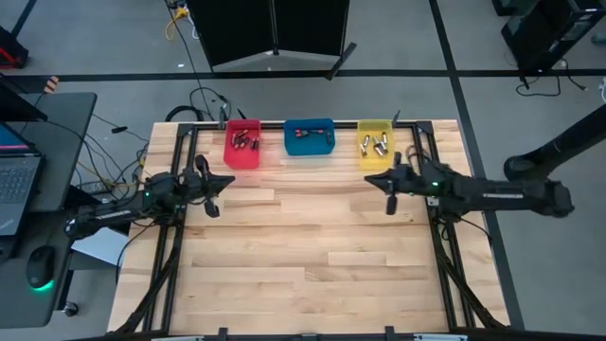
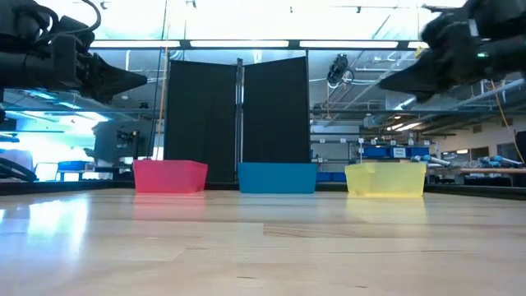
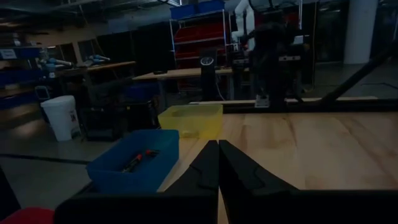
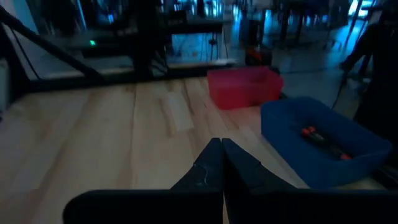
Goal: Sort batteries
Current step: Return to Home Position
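Two arms are seen, both built of dark, near-black links with rounded joint housings. On the left arm (image 1: 121,211) and on the right arm (image 1: 502,194) a small green light is shown close to the wrist. Each arm is ended by a two-finger gripper. The left gripper (image 3: 218,146) and the right gripper (image 4: 222,143) are formed of matt black, wedge-shaped fingers (image 3: 249,180) that broaden towards a wide, flat base.

A robotics lab, with workbenches (image 3: 180,73) and storage shelving (image 3: 198,37).
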